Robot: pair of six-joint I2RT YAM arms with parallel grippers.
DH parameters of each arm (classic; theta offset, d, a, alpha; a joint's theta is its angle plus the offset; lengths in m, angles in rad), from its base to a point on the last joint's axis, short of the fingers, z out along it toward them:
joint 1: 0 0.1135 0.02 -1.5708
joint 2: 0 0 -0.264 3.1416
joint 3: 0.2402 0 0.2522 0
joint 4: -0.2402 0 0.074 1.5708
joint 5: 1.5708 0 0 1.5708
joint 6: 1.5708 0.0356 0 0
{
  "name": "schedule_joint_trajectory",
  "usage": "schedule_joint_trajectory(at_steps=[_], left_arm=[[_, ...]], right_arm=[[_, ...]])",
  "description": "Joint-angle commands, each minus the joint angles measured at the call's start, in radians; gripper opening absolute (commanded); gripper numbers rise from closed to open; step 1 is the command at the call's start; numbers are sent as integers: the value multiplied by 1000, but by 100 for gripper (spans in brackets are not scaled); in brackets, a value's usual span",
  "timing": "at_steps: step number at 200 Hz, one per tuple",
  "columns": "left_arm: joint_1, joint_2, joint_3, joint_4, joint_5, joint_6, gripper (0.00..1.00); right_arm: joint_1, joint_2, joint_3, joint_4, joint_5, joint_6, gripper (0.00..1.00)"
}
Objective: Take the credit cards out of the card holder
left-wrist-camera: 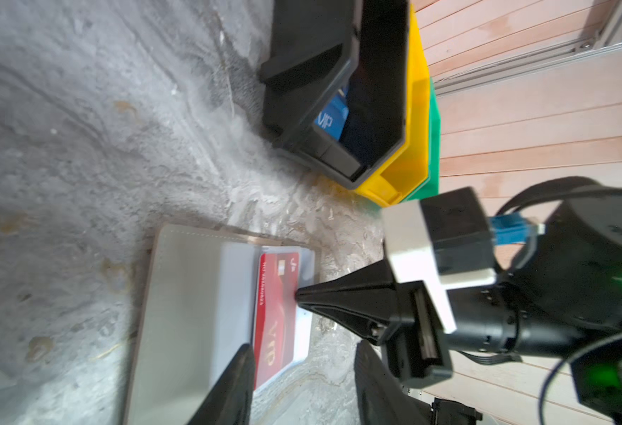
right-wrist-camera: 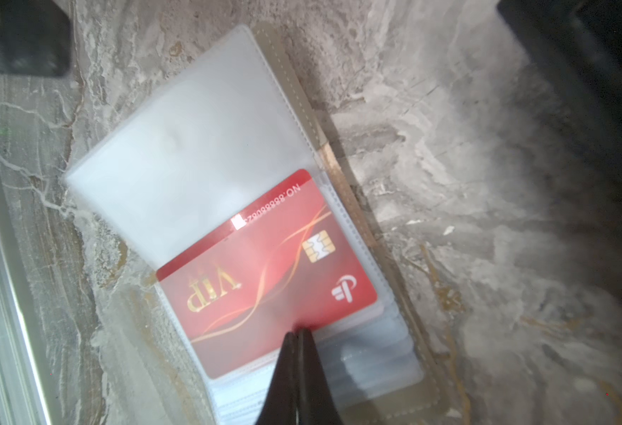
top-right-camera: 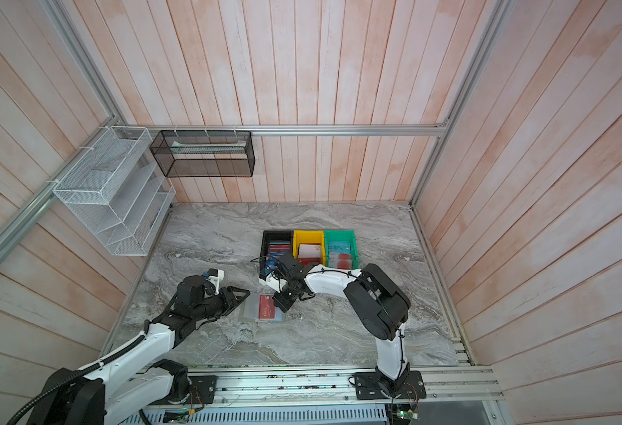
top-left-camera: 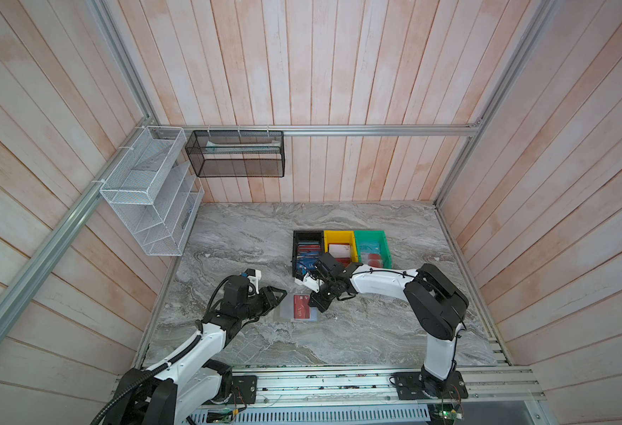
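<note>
The holder [top-left-camera: 283,313] lies open on the bench [top-left-camera: 243,250], with a red card [right-wrist-camera: 265,279] poking partly out of its sleeve. The right hand [right-wrist-camera: 298,333] is pressed together at the card's edge, perhaps nipping it. The left hand [left-wrist-camera: 304,347] is spread, one finger over the holder's cover.

My right pincer [right-wrist-camera: 296,333] is black, the red card [right-wrist-camera: 265,272] has gold VIP lettering and orange swirls, the card holder [left-wrist-camera: 180,294] is grey-beige with pale stitching, the table [top-left-camera: 250,235] grey-veined marble, with a black bin [top-left-camera: 307,232], a yellow bin [top-left-camera: 339,234], a green bin [top-left-camera: 370,233].
</note>
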Motion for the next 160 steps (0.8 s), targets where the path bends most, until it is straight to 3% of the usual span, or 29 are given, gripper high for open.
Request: schedule_joint_trajectory(at_steps=[1,56,160], left_arm=[[-3,19,-32,35,47,-30,47],[-28,248,-86,310,114,-95,37],[-54,411,-61,425,114,-103,32]], right_arm=[[14,15,-24,-30,11,9,4],[13,4,-33,-34,13,4,4],[11,4,-36,-40,18,4,4]])
